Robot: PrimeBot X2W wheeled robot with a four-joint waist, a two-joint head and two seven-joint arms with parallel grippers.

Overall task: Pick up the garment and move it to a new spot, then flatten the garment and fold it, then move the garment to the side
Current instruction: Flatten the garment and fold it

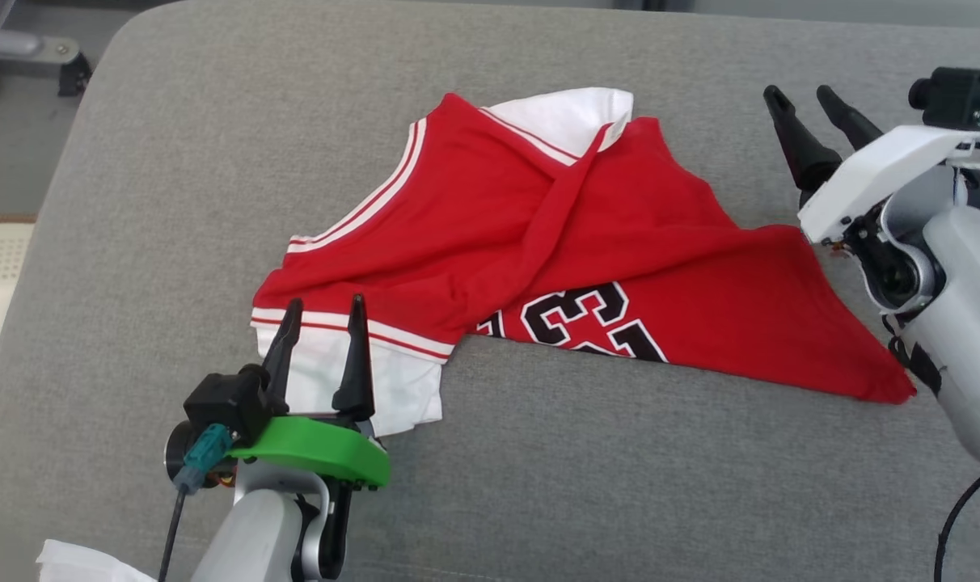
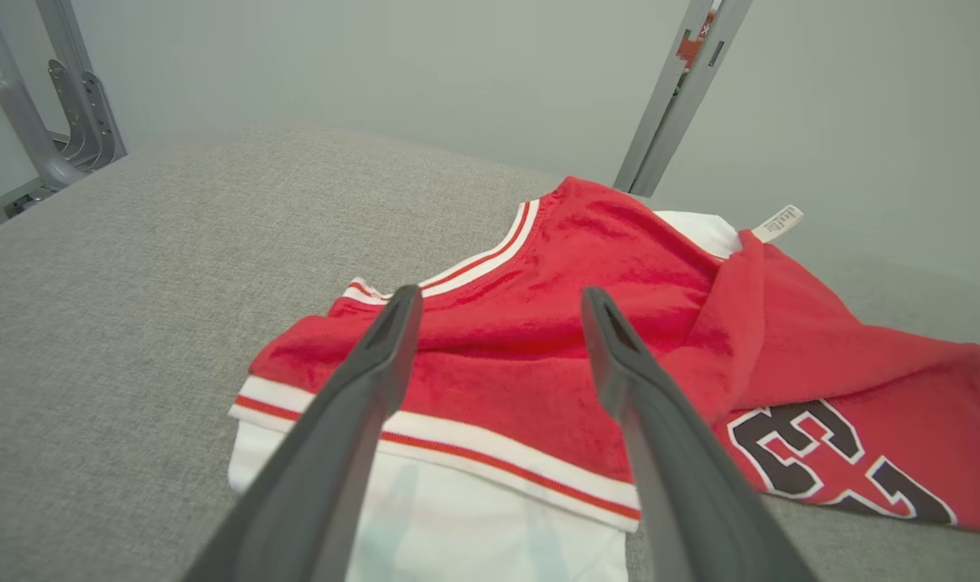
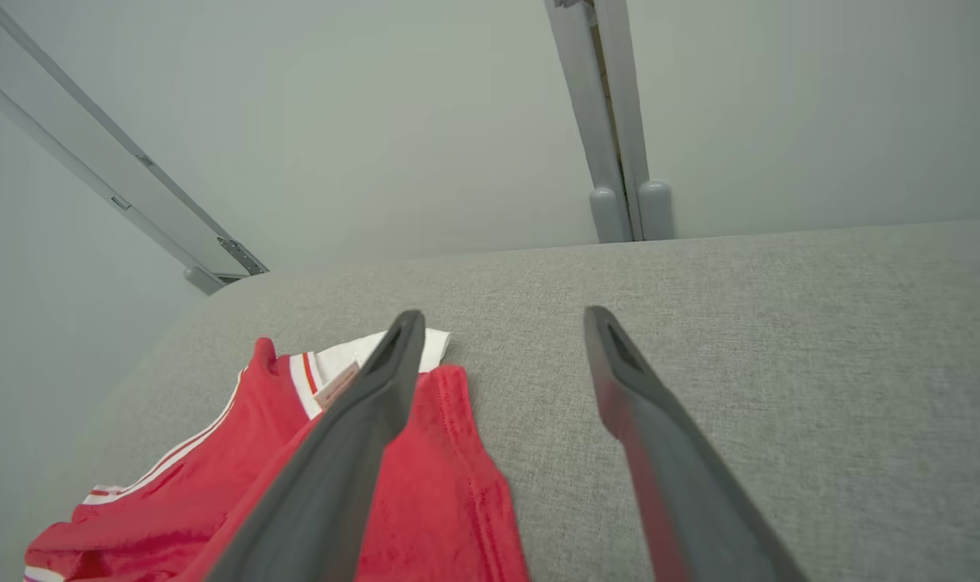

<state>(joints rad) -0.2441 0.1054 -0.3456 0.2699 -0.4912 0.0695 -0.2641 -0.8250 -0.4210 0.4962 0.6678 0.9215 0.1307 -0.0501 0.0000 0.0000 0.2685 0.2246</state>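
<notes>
A red jersey (image 1: 587, 267) with white trim and black numerals lies crumpled on the grey cushion (image 1: 538, 469); its white lining shows at the near-left corner and at the far top. My left gripper (image 1: 324, 307) hovers open over that near-left white corner, and in the left wrist view the jersey (image 2: 538, 356) lies between and beyond the open left gripper (image 2: 498, 303). My right gripper (image 1: 801, 93) stands open at the right, above the cushion beside the jersey's right side. In the right wrist view the right gripper (image 3: 498, 319) is open with the jersey (image 3: 425, 485) at lower left.
The cushion's far edge meets a pale wall with grey metal rails (image 3: 611, 121). A white cloth scrap (image 1: 86, 562) lies at the near-left corner. A metal frame (image 1: 21, 48) stands beyond the cushion's far-left edge. Bare cushion spreads in front of the jersey.
</notes>
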